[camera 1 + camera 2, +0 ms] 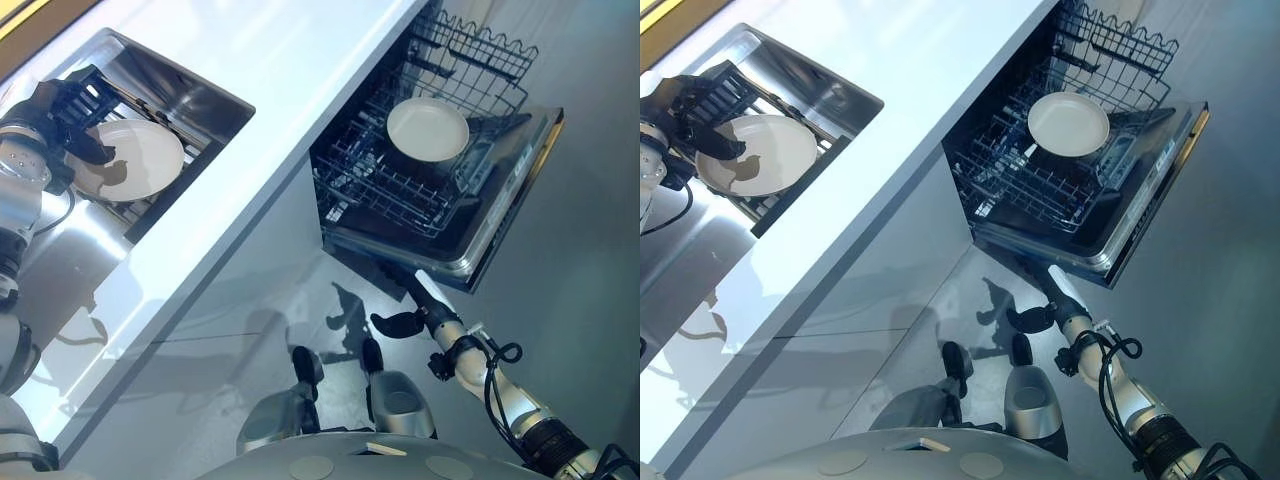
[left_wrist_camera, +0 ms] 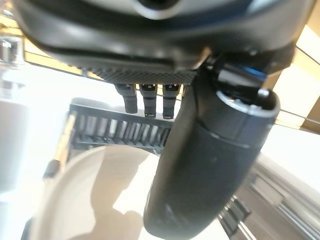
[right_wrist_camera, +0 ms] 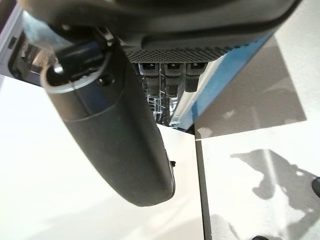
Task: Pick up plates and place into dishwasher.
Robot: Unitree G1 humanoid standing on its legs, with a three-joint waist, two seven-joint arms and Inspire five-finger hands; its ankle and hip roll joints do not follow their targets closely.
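A white plate (image 1: pixel 140 160) lies on a dark ribbed rack (image 2: pixel 120 131) in the steel sink (image 1: pixel 190 85) at the upper left. My left hand (image 1: pixel 62 105) hovers at the plate's left rim, open, its thumb (image 2: pixel 210 165) stretched over the plate (image 2: pixel 95 195) and its fingers toward the rack. A second white plate (image 1: pixel 428 128) rests flat in the lower rack (image 1: pixel 390 190) of the open dishwasher. My right hand (image 1: pixel 432 305) hangs below the lowered dishwasher door (image 1: pixel 500 230), open and empty; its thumb (image 3: pixel 115 130) stands straight.
A white countertop (image 1: pixel 280 60) runs between the sink and the dishwasher. The pulled-out rack and the lowered door jut over the grey floor (image 1: pixel 590 300). An upper wire basket (image 1: pixel 480 50) sits behind the rack.
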